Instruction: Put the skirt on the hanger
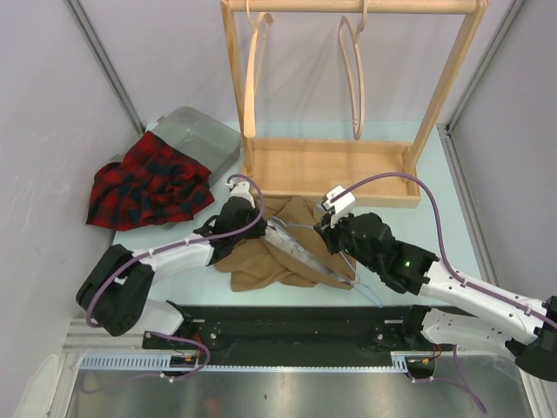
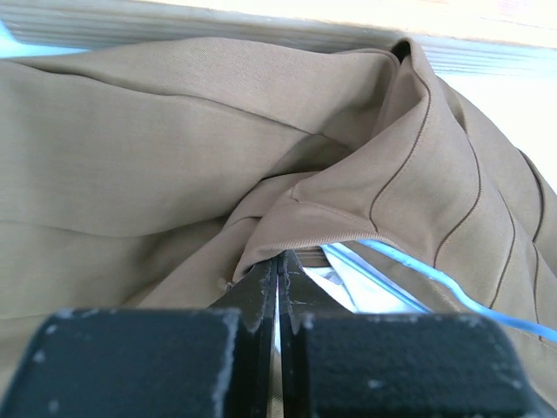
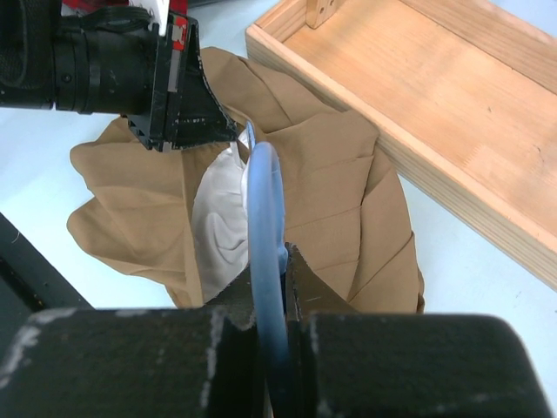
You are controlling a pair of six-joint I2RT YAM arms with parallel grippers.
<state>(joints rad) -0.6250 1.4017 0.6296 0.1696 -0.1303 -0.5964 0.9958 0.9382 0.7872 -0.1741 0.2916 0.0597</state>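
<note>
Tan skirt is pinched at 11 o'clock by your L gripper, prob. gaping it so R gripper, clamped on hanger, enters from 3 o'clock.

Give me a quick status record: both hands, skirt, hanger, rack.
left hand: shut, pinching the skirt at the edge of its opening
right hand: shut on the hanger
skirt: crumpled, lying in front of the rack, white lining showing
hanger: blue, far end at the skirt's opening
rack: wooden, two wooden hangers on its bar
task state: skirt not yet hung
</note>
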